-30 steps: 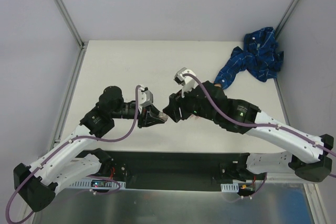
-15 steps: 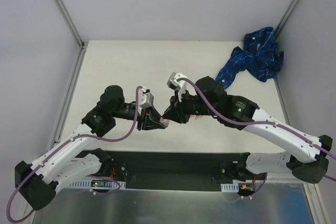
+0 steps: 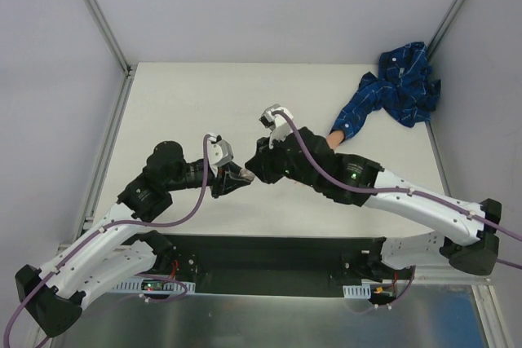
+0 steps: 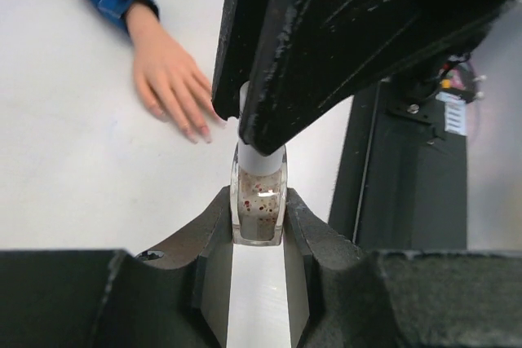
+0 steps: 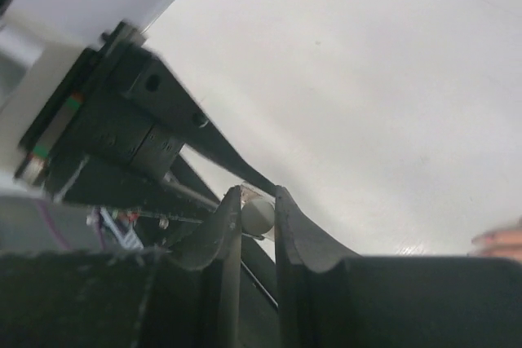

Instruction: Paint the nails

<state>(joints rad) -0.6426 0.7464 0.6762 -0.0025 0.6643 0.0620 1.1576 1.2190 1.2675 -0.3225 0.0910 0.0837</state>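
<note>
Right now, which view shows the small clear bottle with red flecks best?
The left wrist view: the small clear bottle with red flecks is sharp in the left end effector. The right wrist view shows only its white cap, pinched by the right end effector. The top external view almost hides it.

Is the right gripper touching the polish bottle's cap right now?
Touching. Right wrist view: the white cap sits pinched between the right gripper's jaws, no gap either side. The left gripper holds the polish bottle.
</note>
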